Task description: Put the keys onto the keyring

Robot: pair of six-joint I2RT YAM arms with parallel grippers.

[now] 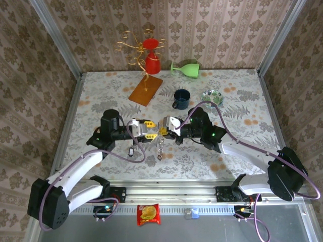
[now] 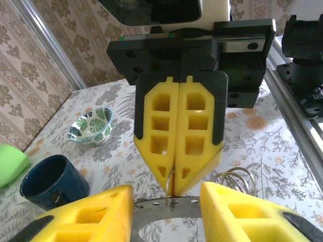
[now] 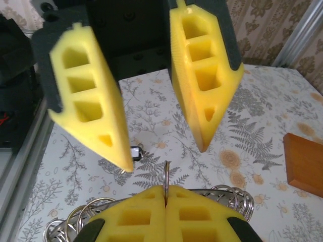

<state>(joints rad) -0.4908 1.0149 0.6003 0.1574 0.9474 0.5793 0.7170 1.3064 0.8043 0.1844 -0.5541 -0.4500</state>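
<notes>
Mid-table my two grippers meet tip to tip. The right gripper (image 1: 163, 126) (image 3: 165, 190) is shut on a thin wire ring (image 3: 165, 174) that stands upright on the rim of the flat grey keyring (image 2: 153, 211). More wire rings (image 3: 233, 194) (image 2: 233, 176) hang along that rim. My left gripper (image 1: 150, 130) (image 2: 166, 201) is open, one yellow finger on either side of the keyring's near edge. A string of small metal keys (image 1: 160, 147) dangles below the grippers. One small black-headed key (image 1: 131, 150) (image 3: 135, 151) lies on the cloth to the left.
Behind the grippers stand a dark blue mug (image 1: 181, 99) (image 2: 50, 182) and a small patterned bowl (image 1: 212, 96) (image 2: 91, 126). Further back are a gold wire stand on a wooden base (image 1: 146, 89) with a red cup (image 1: 153, 64), and a green cup (image 1: 185, 68) on its side. A snack packet (image 1: 148, 214) lies by the near rail.
</notes>
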